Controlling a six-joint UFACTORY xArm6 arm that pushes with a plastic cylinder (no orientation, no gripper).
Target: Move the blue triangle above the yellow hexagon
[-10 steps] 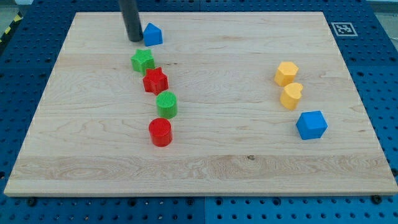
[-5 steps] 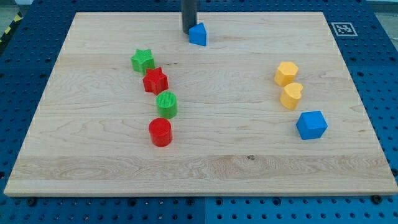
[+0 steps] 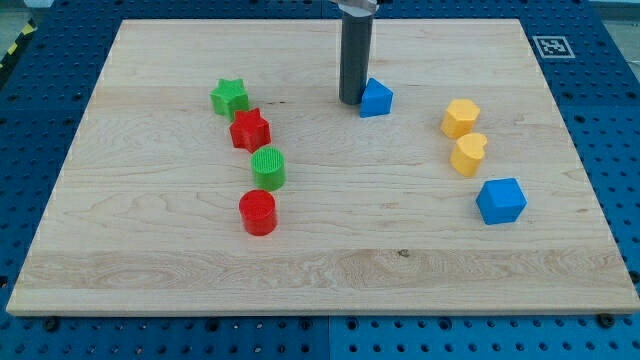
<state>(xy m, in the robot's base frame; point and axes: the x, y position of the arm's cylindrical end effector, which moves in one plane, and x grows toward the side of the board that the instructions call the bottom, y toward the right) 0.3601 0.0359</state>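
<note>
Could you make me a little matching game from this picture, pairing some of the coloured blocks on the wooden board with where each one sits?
Things:
1. blue triangle block
2. green star block
3. red cylinder block
4. blue cube block

Places:
A. lowest of the four blocks lined up on the view's left
B. just below the yellow heart block, on the view's right
C. right beside my tip, on its right in the view
D. top of the line on the view's left

Pairs: 1-C, 2-D, 3-A, 4-B
</note>
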